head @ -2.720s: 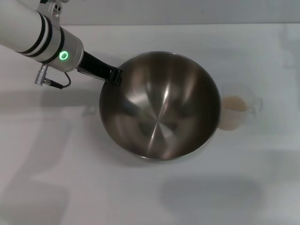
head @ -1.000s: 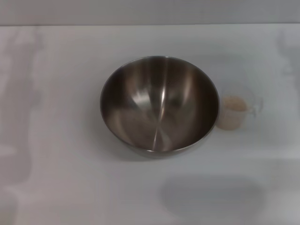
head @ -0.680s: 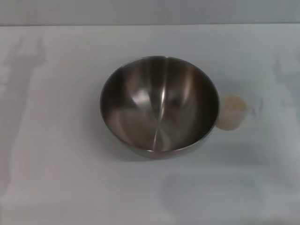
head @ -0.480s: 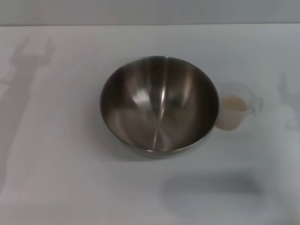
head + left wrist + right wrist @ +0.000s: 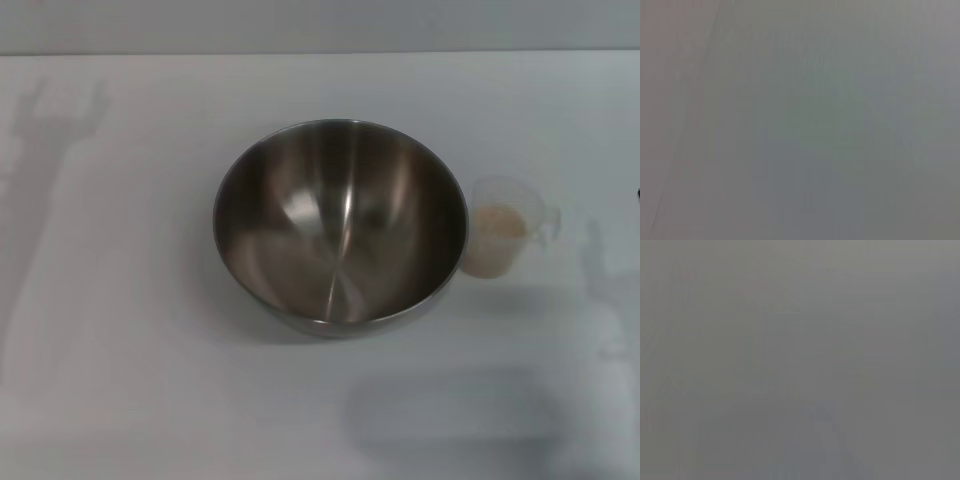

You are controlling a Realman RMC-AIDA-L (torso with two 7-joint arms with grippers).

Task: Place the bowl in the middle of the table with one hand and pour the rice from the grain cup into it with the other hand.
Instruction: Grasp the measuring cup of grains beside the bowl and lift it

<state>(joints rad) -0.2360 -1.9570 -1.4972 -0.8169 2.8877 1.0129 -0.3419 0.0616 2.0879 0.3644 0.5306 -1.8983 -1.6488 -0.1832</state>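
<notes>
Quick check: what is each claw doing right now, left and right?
Left claw: only its shadow in view, opening.
Right claw: out of view; the grain cup stands untouched beside the bowl.

light: soft, even | shadows: faint on table [image 5: 120, 380] | glare: bowl [image 5: 340, 225] | wrist views: featureless grey

Brushed shiny steel bowl [image 5: 340, 225], clear plastic grain cup [image 5: 505, 240], grainy pale rice [image 5: 498, 224], matte white table [image 5: 120, 300]

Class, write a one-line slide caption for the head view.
Empty steel bowl stands mid-table, grain cup of rice upright at its right rim; neither gripper in view.
</notes>
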